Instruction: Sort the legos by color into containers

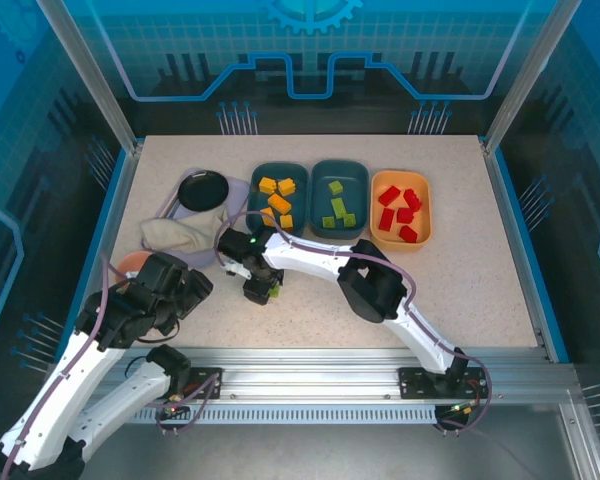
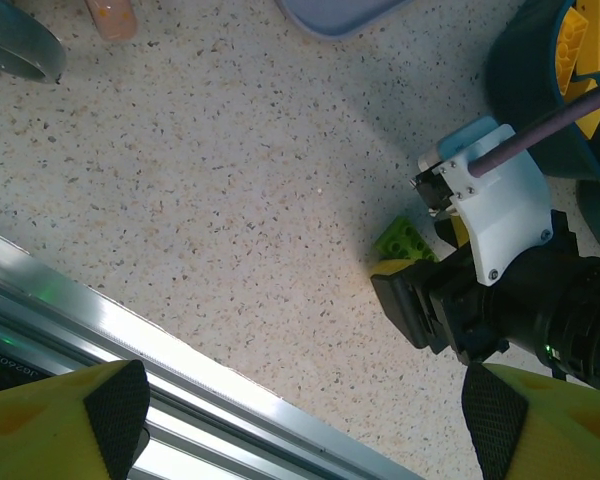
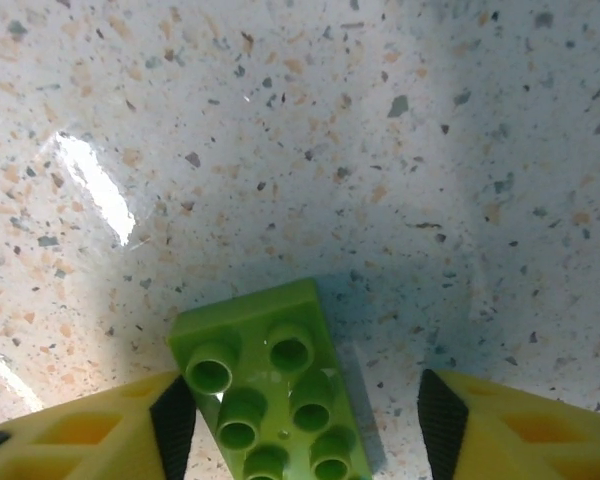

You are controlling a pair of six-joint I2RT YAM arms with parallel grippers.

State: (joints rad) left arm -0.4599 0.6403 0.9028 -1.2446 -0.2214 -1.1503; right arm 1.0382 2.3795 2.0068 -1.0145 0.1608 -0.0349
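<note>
Three trays are lined up in a row at far centre of table [image 1: 480, 260]: L tray [image 1: 280, 166], mid tray [image 1: 340, 163], R tray [image 1: 400, 176], side by side. Bricks [image 1: 277, 203] are held in each. Just L of L tray a dish [image 1: 238, 190] is laid, w/ a bowl [image 1: 202, 188] on it. A cloth [image 1: 175, 235] is draped in front of dish, over its near edge. Nearer & further L, a small bowl [image 1: 128, 263] is partly covered by L arm [image 1: 90, 340]. A lone brick [image 3: 270, 400] is set on table in front of L tray, apart from the row. It's flanked by R gripper [image 3: 305, 420], close to one of its fingers [image 3: 70, 430], w/ a gap on the other side. L gripper [image 1: 195, 288] is found just L of that spot.
</note>
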